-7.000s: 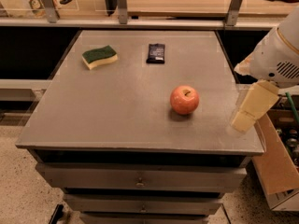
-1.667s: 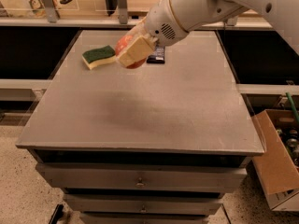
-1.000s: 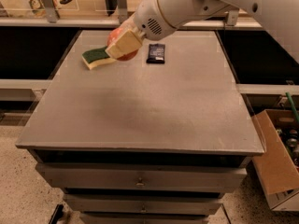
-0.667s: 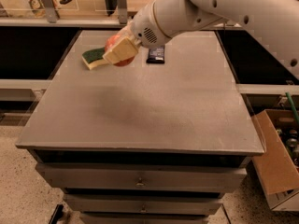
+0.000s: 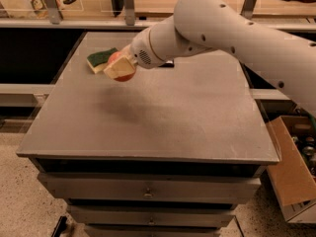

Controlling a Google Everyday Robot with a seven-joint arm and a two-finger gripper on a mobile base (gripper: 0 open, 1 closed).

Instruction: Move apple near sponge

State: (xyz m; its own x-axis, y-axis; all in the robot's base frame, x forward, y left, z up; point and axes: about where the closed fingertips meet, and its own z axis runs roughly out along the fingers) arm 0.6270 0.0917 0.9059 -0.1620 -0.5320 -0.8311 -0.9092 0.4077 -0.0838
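Your gripper [image 5: 119, 69] was over the far left part of the grey table [image 5: 173, 117], its pale fingers clamped around the apple [image 5: 124, 77]. You held the apple just beside the sponge [image 5: 100, 59], on its right. It hung clear of the tabletop.

Looking like a workshop/lab: metal drawer cabinet [image 5: 163, 120] sitting on speckled floor [image 5: 19, 201] (cardboard box [image 5: 289, 179] beside it); gripper [image 5: 118, 68] hanging over its back-left area, gripping apple [image 5: 124, 77].
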